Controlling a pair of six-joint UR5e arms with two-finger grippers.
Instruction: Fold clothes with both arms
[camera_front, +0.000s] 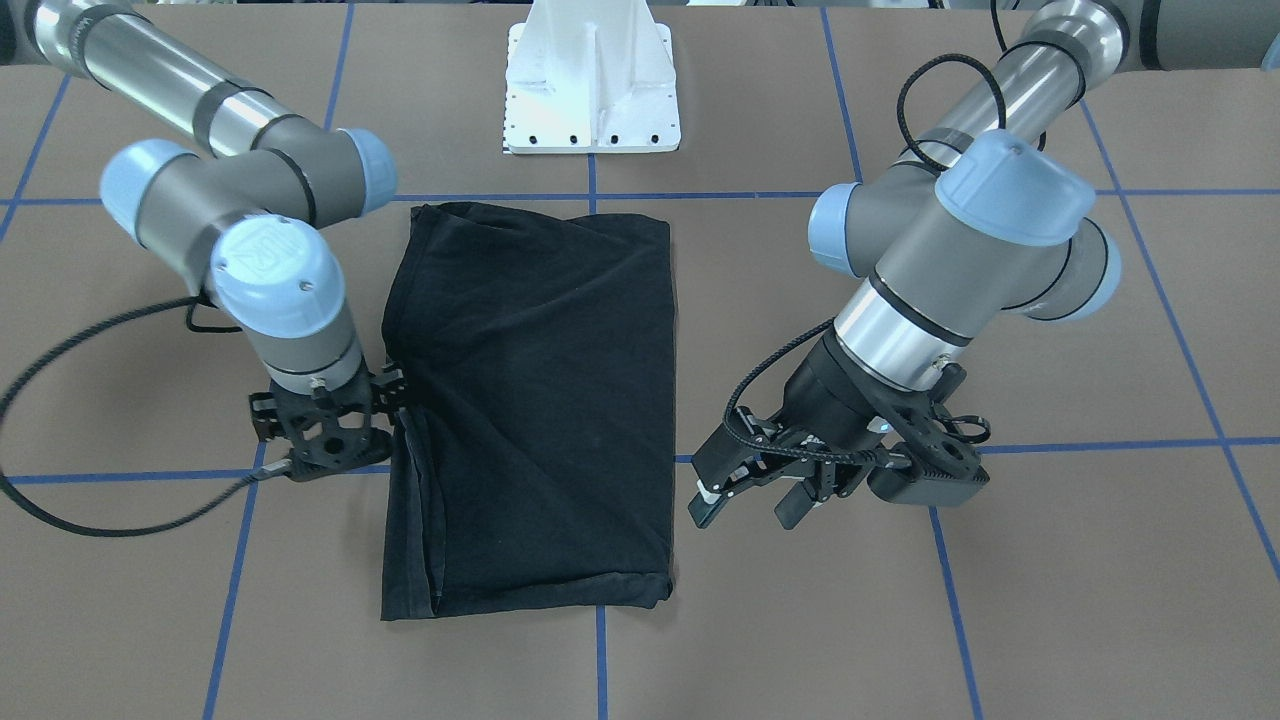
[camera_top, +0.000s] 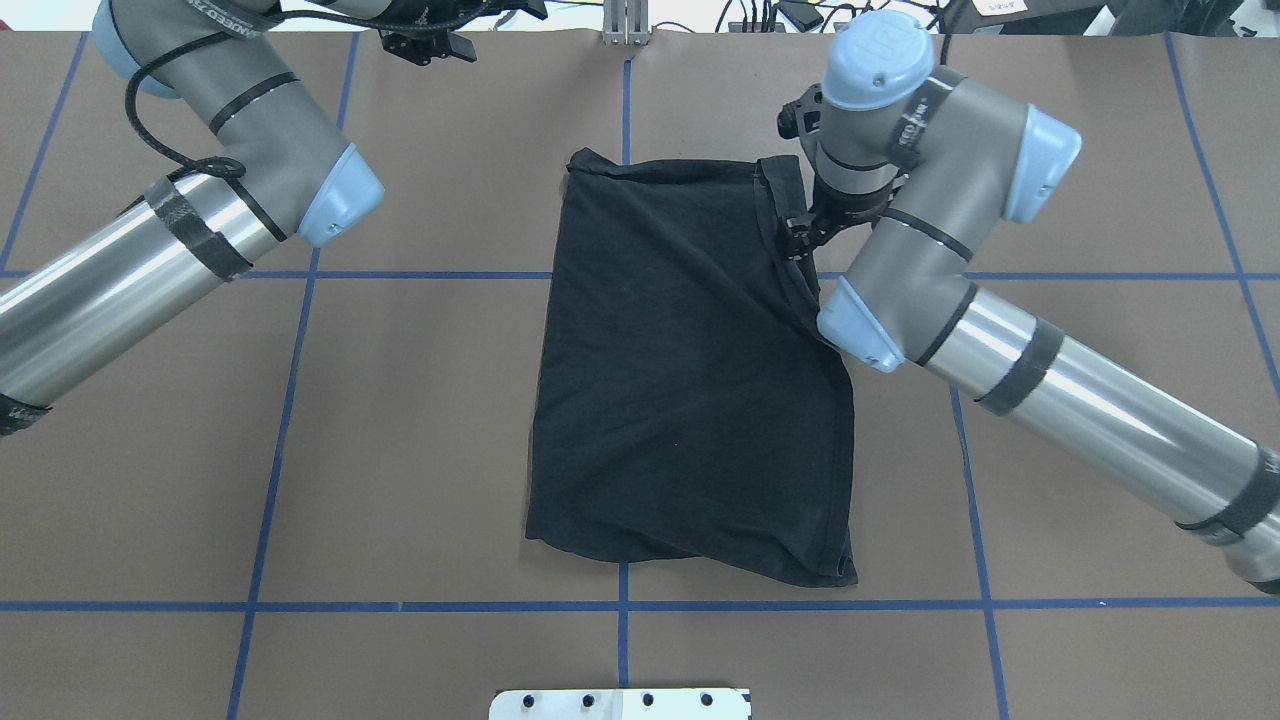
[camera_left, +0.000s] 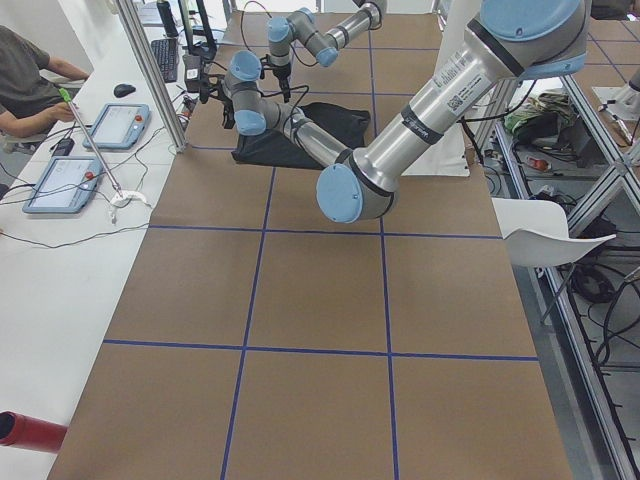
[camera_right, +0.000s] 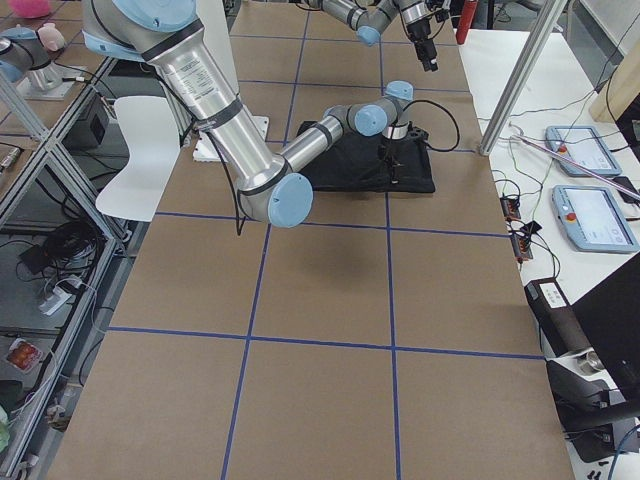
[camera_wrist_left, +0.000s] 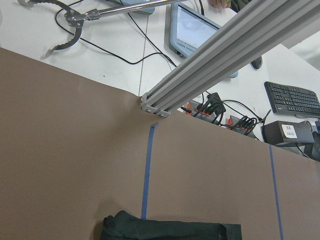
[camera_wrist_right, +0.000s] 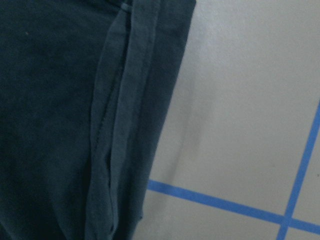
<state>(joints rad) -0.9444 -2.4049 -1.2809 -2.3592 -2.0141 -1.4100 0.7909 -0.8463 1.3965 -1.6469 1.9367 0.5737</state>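
Note:
The black T-shirt (camera_front: 540, 400) lies folded into a tall rectangle in the middle of the table (camera_top: 400, 420), plain side up, with no graphic showing. My right gripper (camera_front: 392, 400) is above the shirt's side edge near its far end, also seen from overhead (camera_top: 797, 238). Its fingers are hidden under the wrist, so I cannot tell if they hold cloth. The right wrist view shows the shirt's hem (camera_wrist_right: 120, 125) from very close. My left gripper (camera_front: 750, 505) is open and empty, raised off the table beside the shirt's other side. The left wrist view shows mostly the table and desk, and only the shirt's far end (camera_wrist_left: 170, 232).
The white pedestal base (camera_front: 592, 90) stands at the robot's side of the table. Blue tape lines (camera_top: 290, 400) grid the brown surface. An aluminium frame post (camera_wrist_left: 225, 55) and the operators' desk with tablets (camera_left: 110, 125) are beyond the far edge.

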